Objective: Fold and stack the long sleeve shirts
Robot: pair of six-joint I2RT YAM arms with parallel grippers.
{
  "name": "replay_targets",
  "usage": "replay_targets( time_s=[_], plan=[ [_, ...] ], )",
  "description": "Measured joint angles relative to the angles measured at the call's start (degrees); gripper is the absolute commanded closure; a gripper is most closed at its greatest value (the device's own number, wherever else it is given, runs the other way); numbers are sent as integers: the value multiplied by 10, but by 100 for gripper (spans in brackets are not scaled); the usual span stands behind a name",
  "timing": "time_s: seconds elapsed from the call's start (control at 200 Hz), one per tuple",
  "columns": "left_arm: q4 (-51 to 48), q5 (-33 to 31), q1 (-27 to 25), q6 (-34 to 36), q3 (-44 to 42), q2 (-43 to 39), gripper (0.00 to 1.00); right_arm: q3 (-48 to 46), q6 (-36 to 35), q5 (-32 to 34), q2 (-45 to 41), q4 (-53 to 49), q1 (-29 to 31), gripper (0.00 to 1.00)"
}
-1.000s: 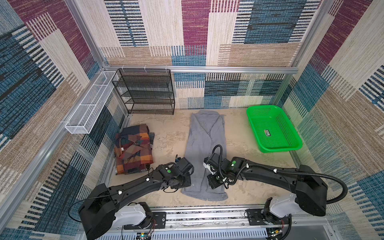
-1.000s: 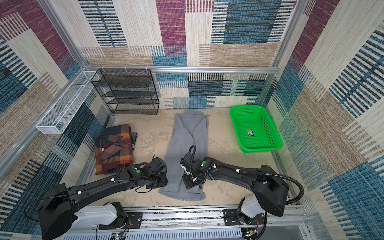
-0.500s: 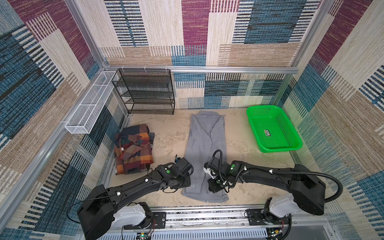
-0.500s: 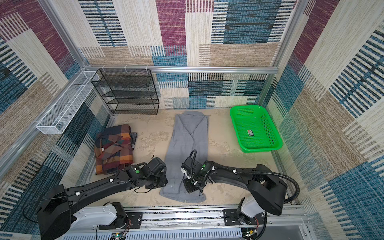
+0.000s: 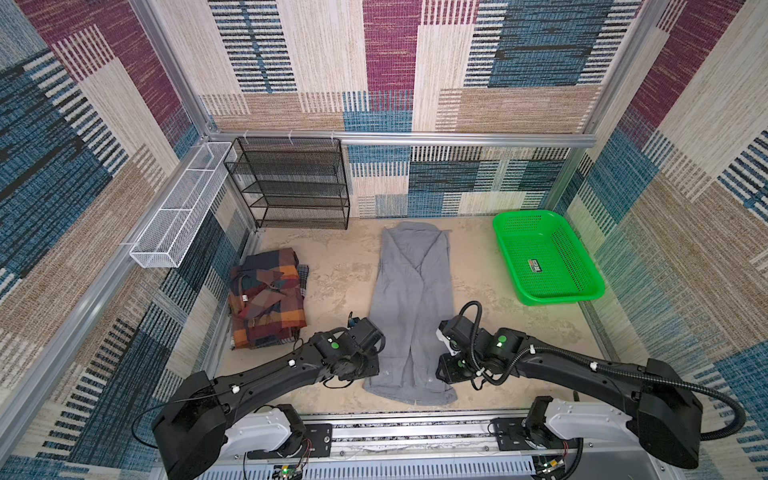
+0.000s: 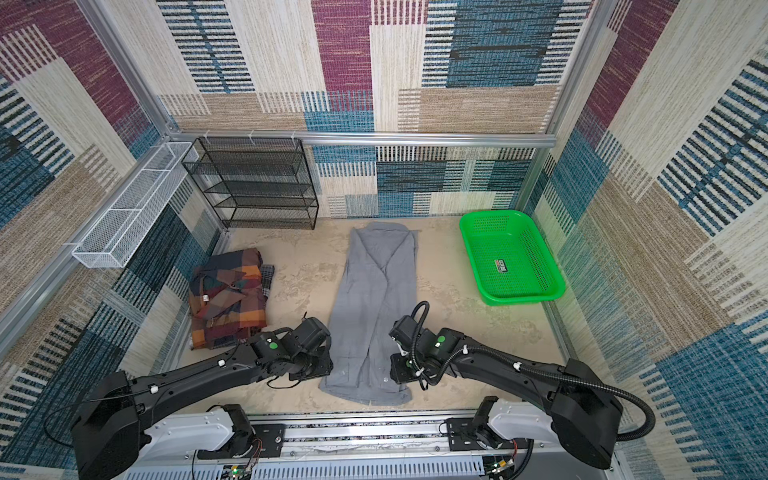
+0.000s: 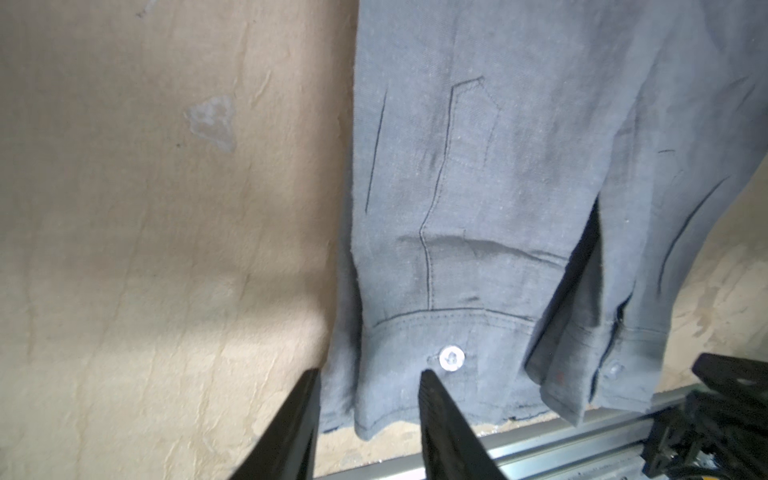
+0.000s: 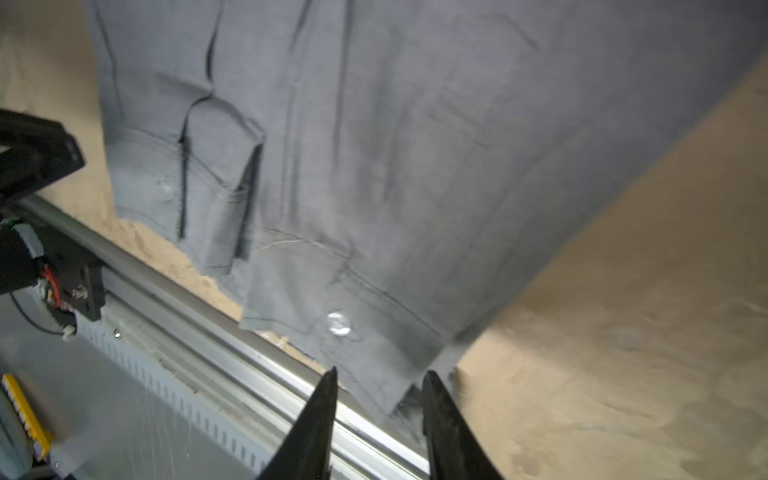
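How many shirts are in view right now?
2. The gray shirt lies stretched out lengthwise in the middle. The plaid shirt sits folded at the left. Another could be hidden under the plaid one; the views cannot rule that out.

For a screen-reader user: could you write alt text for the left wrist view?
The left gripper, jaws open, straddles the edge of a gray shirt lying flat on the beige table, one fingertip beside a white cuff button.
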Motion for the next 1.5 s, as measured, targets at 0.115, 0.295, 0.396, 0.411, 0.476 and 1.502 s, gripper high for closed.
replay_targets(
  time_s=[0.115,0.295,0.396,0.411,0.476,1.502],
  plan=[
    [6,0,0,4,-1,0,69,-35,26,-6,-38,19,-5,78],
    [31,10,0,4,-30,-6,73,-95,61,-55,-43,78,-6,85],
    [43,20,0,-2,-58,-18,74,-129,89,-77,-55,104,4,86],
    [45,22,0,-4,-61,-20,74,-133,93,-80,-56,106,7,86],
    [53,32,0,-12,-75,-28,74,-143,111,-84,-59,115,20,85],
    [138,153,56,13,-145,-76,28,-213,278,-42,-207,146,-5,23]
  ],
)
